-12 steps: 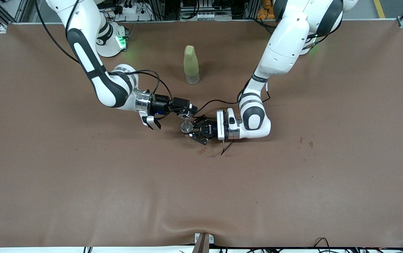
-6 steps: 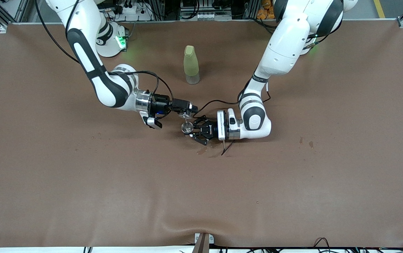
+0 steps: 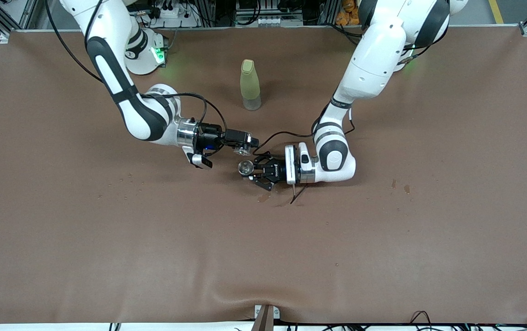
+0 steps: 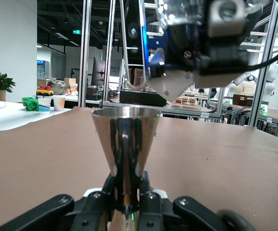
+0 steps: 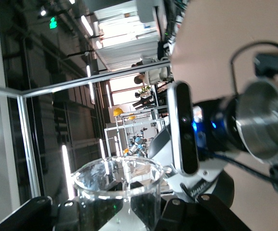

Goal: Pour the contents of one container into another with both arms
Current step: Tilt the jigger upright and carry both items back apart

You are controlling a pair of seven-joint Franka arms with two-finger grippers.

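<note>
I see my left hand [image 3: 255,172] pinching the steel jigger [image 3: 245,168] upright by its waist, low over mid-worktop [image 3: 263,257]; its foot is hidden by the fingers. My right hand [image 3: 246,146] clamps the clear glass cup [image 5: 117,192], tipped just above the jigger, barely discernible in the front view. Brown worktop lies open all round; bottle [image 3: 249,85] stands apart, toward the bases.

Mid-table, the left gripper [image 3: 253,171] is clamped on the upright jigger [image 3: 245,168]. The right gripper [image 3: 246,146] hangs just above it, closed on a glass cup [image 3: 245,149] turned on its side. A yellow-green bottle [image 3: 249,84] stands on the brown table [image 3: 383,248], farther from the camera than both grippers.
</note>
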